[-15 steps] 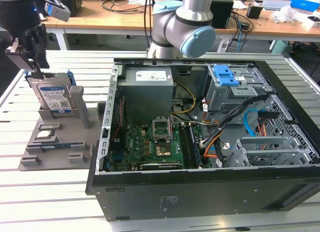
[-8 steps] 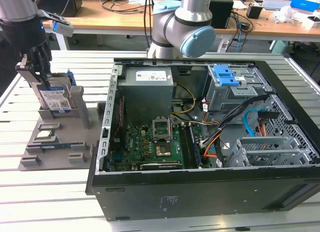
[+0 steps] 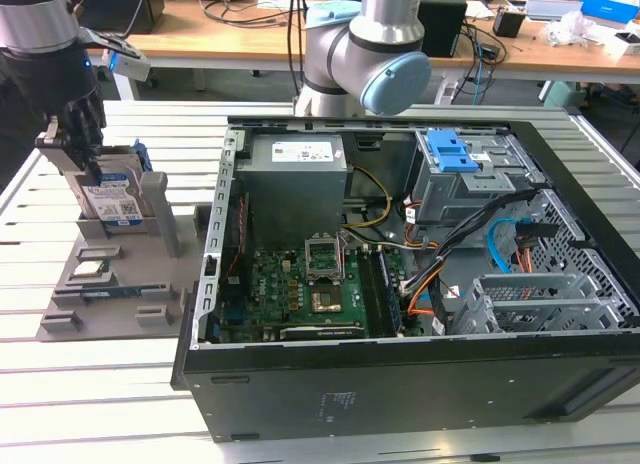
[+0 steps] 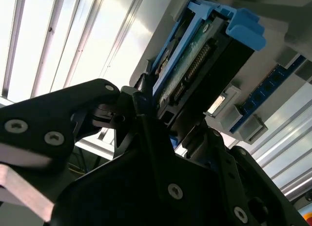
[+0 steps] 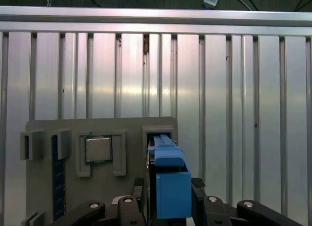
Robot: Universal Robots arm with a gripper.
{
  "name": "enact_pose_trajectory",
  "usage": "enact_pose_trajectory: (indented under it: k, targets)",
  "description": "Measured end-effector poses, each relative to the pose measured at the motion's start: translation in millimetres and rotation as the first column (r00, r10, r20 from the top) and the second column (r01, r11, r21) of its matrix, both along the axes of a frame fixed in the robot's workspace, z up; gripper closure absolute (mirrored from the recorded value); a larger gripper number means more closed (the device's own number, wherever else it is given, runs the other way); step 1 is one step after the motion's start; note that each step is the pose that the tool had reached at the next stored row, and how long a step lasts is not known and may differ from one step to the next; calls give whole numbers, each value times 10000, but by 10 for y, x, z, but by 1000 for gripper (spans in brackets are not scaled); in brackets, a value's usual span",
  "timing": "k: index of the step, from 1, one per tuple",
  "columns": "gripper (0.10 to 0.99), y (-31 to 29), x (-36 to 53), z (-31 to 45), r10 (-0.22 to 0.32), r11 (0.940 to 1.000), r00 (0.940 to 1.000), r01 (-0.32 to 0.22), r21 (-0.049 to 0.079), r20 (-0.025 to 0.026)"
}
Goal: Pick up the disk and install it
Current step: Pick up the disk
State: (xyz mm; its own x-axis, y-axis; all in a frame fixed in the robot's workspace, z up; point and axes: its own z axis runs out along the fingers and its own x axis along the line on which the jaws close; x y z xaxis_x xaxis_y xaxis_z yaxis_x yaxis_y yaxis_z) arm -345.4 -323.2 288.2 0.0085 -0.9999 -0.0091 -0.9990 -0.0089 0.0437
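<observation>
The gripper (image 5: 169, 186) stands with its jaws drawn in close on either side of the disk (image 5: 170, 179). In the first wrist view a black finger (image 5: 140, 187) sits against each flank of the blue frame, with no gap to be seen, so it appears to have hold of the drive. The disk stands upright on its edge in a slot of a grey holder (image 3: 105, 314), and its blue-and-white label faces the near side in the exterior view. The second wrist view shows the drive's connector edge and the blue frame running away from the black finger links. In that same holder, beside the disk's slot, a small square silver chip (image 5: 99, 149) lies flat in its own pocket. A thin blue memory stick (image 5: 58, 179) lies in a groove beyond the chip. The holder rests at the exterior view's left on a table (image 3: 90, 414) of ribbed aluminium slats. To the exterior view's right of the holder, just beside it, an open black computer case (image 3: 400, 394) lies on its side. Inside it are a green motherboard (image 3: 290, 289), a grey power supply (image 3: 295, 169) on the far side, and a drive cage with a blue latch plate (image 3: 452, 149) at the far right. A wooden desk (image 3: 240, 29) strewn with cables runs along the far side of the scene.
</observation>
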Motion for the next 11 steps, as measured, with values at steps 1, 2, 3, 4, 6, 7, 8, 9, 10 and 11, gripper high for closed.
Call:
enact_pose_trajectory:
  k: [1,2,3,4,6,7,8,9,10,11]
  targets:
    - [604,0,0,-1,0,10000,10000,0,0,1]
    - [604,0,0,-3,0,10000,10000,0,2,3]
    - [604,0,0,-3,0,10000,10000,0,1,3]
    - [604,0,0,-4,0,10000,10000,0,1,3]
    - [604,0,0,-6,0,10000,10000,0,1,3]
    - [604,0,0,-6,0,10000,10000,0,1,3]
    - [620,0,1,-7,0,10000,10000,0,1,3]
    - [620,0,0,-7,0,10000,10000,0,0,3]
    - [686,0,0,-9,0,10000,10000,0,1,4]
    - [722,0,0,-9,0,10000,10000,0,1,2]
